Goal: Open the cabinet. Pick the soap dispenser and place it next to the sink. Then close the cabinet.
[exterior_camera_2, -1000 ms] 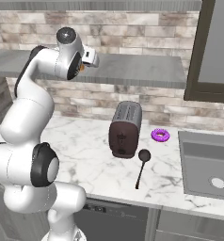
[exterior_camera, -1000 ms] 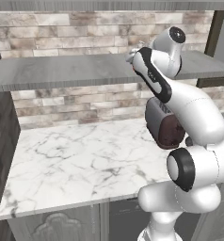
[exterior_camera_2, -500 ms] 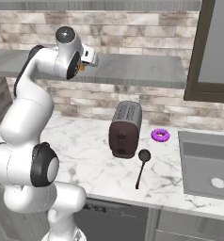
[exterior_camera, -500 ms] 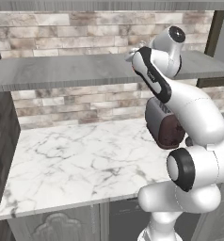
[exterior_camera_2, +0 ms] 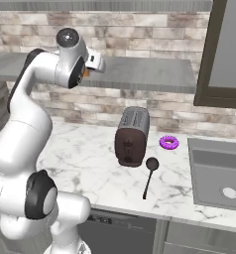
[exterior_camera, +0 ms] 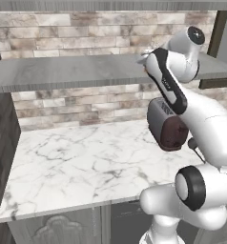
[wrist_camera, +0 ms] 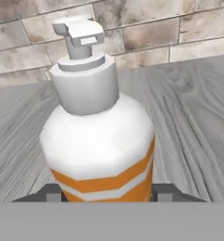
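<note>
The soap dispenser [wrist_camera: 100, 141], a white bottle with orange stripes and a white pump top, stands upright on the cabinet's grey wood-grain shelf board [wrist_camera: 194, 108]. My gripper [wrist_camera: 104, 193] is shut on its lower body, one dark fingertip [wrist_camera: 50, 192] on each side. In the right base view the hand [exterior_camera_2: 94, 60] reaches onto the shelf [exterior_camera_2: 140, 72], and a bit of the orange bottle [exterior_camera_2: 85, 73] shows behind it. The cabinet stands open, with no door. The sink [exterior_camera_2: 221, 173] lies in the counter at the lower right.
A dark toaster [exterior_camera_2: 131, 136] stands on the white marble counter [exterior_camera: 87, 157] below the shelf. A purple ring [exterior_camera_2: 169, 143] and a black ladle [exterior_camera_2: 149, 173] lie between the toaster and the sink. A brick wall backs the shelf.
</note>
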Motion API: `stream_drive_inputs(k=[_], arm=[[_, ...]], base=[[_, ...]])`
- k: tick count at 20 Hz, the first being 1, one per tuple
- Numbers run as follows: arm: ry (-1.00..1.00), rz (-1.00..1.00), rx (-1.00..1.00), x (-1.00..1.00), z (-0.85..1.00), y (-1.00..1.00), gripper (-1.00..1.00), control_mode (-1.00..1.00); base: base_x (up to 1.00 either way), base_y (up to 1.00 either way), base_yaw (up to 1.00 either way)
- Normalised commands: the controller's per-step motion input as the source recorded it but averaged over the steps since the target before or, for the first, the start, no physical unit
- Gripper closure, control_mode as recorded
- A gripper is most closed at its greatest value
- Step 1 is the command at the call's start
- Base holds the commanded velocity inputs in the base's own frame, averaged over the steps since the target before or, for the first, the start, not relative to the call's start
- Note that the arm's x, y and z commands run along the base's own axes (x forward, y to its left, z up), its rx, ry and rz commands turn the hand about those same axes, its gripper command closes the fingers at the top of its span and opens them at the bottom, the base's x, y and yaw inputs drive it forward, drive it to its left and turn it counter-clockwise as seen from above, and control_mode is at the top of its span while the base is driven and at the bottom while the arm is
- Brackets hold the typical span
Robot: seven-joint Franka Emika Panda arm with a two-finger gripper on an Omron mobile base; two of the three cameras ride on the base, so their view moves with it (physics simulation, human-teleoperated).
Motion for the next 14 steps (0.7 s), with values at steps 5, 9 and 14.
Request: stream_drive_inputs(k=[5, 9, 14], arm=[[-0.02, 0.0, 0.0, -1.0, 0.06, -0.74, 1.0, -1.0], [0.0, 0.0, 0.0, -1.0, 0.0, -0.68, 1.0, -1.0], [0.0, 0.0, 0.0, -1.0, 0.0, -0.65, 1.0, -1.0]], base=[[0.0, 0.0, 0.0], [0.0, 0.0, 0.0], [0.0, 0.0, 0.0]])
